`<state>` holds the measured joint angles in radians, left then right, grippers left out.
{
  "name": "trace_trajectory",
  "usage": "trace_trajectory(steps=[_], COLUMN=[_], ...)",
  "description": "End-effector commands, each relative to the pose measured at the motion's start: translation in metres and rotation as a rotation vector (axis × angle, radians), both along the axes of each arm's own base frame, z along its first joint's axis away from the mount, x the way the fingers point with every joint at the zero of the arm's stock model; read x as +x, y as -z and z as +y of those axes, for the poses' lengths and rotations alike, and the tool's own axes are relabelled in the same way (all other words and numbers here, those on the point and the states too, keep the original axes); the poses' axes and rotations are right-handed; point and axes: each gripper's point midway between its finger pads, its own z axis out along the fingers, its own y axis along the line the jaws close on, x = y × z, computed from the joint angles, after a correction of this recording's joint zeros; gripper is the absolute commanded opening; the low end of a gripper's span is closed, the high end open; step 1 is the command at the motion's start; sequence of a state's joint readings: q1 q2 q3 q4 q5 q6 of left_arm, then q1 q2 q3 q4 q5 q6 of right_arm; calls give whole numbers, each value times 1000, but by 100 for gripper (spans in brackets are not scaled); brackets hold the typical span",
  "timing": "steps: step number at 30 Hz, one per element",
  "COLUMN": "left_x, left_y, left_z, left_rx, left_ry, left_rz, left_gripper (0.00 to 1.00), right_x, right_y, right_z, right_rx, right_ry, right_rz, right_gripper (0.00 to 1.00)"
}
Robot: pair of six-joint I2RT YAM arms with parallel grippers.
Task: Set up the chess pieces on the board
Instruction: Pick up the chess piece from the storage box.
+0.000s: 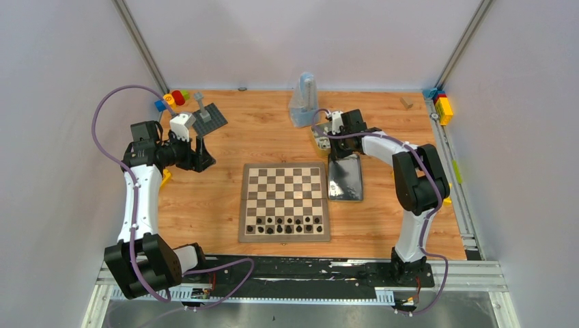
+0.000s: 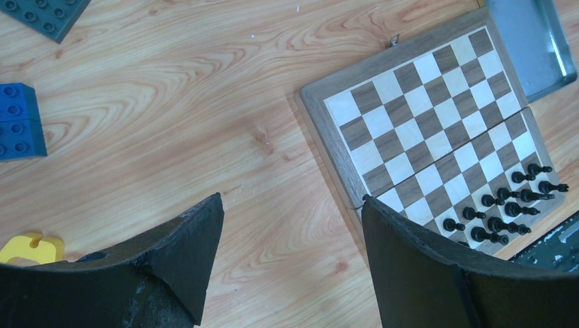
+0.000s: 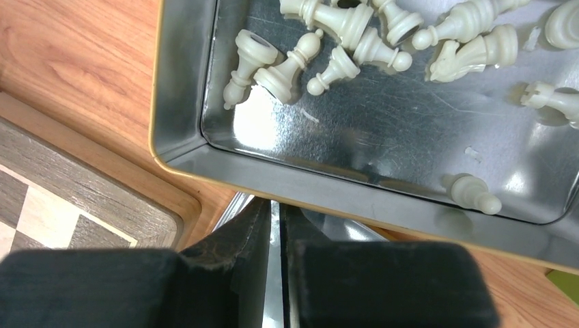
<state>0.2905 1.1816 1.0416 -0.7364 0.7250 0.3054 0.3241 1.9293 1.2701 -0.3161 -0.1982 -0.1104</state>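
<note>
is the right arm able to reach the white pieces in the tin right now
Probably yes: the white pieces lie loose in the open tin, nothing over them, just ahead of the right pincer. The pincer is shut, so it would have to open first.

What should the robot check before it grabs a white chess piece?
1. Black pieces on the board's near rows: ok.
2. Far rows bare for white: ok.
3. White pieces in the tin: ok, lying on their sides.
4. Right jaws open to grab: not ok, shut, holding the edge of the metal lid.
5. Left jaws clear of the board: ok, open, empty.
</note>
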Motion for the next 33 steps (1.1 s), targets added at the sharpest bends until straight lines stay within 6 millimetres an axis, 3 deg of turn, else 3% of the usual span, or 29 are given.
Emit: trace_trajectory(steps=[1,4,9,14,25,33], left_x=[2,1,2,2,2,1], left_y=[-3,-4,-3,-4,-4,-9], left_z=[2,1,1,1,1,2], left_rx=[5,6,4,5,5,39], left_ry=[17,18,17,17,17,54], left_rz=[-25,-28,-27,-28,-28,-54], left_gripper=[82,82,82,82,82,82], right_x=[-13,-15,-16,-16,-19,-38], right_y=[7,6,8,13,15,-20], right_z=[-4,-10,-14,-16,-20,-17], right_rx=[-25,-50,-88,-104,-126,-97], right_ry=[-26,-34,-77,-96,-104,-198], right_rz=[21,8,-9,-4,-2,-56], right_gripper=[11,12,23,24,9,0])
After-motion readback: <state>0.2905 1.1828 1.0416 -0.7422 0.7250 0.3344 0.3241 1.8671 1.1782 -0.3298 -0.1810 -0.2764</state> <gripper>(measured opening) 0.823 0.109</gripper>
